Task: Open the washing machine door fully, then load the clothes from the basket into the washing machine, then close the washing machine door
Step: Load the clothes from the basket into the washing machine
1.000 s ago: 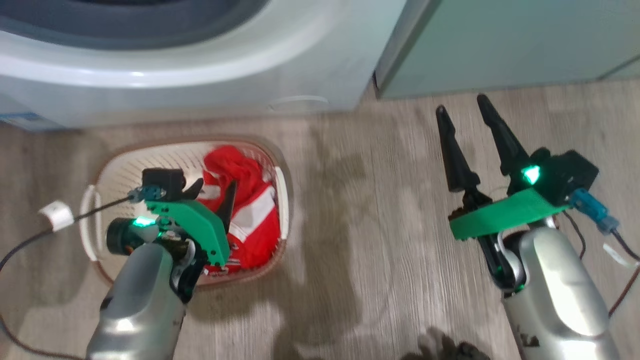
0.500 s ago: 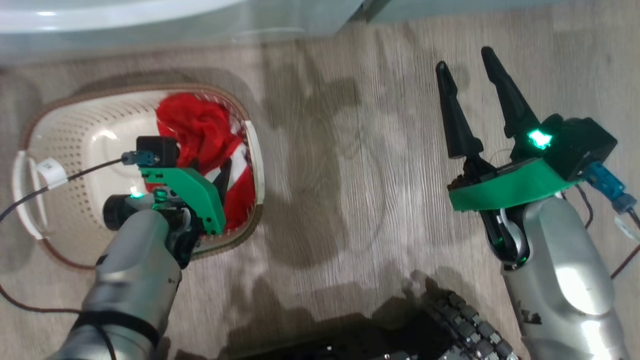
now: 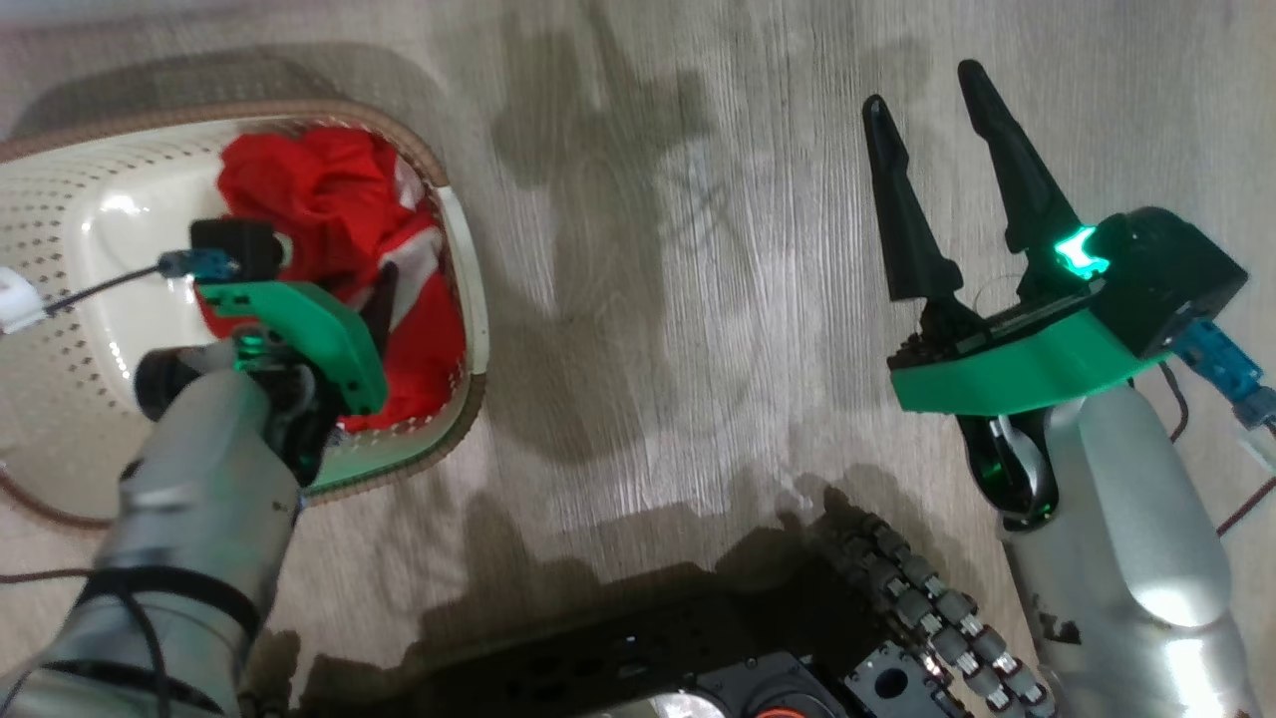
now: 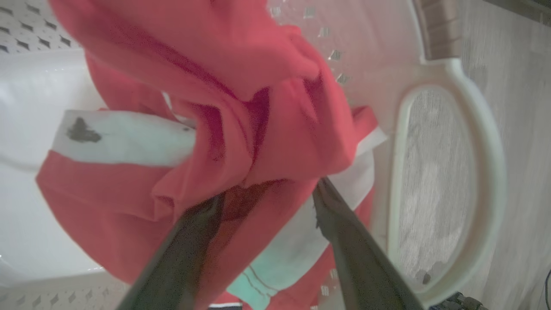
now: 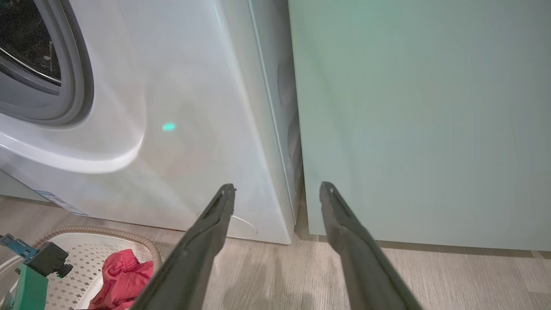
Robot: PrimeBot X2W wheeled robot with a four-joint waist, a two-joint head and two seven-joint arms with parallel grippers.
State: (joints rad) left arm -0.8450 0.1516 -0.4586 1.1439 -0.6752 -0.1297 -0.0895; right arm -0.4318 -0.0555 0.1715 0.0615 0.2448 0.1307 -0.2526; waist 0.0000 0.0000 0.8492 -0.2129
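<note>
Between the jaws of the left gripper [image 4: 270, 189], the clothes [image 4: 258, 107] are soft, matt red cloth with white bands; beside them, the basket [image 4: 379, 38] is glossy perforated plastic. Beyond the right gripper [image 5: 277, 186], the washing machine [image 5: 181, 129] looks glossy white, the floor [image 5: 280, 267] matt wood-grain.

The head camera was aimed steeply down from above at the wooden floor [image 3: 648, 299], with the basket [image 3: 474, 289] at its left edge. The left wrist camera was held very close over the clothes [image 4: 258, 56] inside that basket. The right wrist camera was pointed forward, from farther back, at the washing machine [image 5: 181, 86] and pale green cabinet [image 5: 409, 107]; basket and clothes were shared by all three views.
</note>
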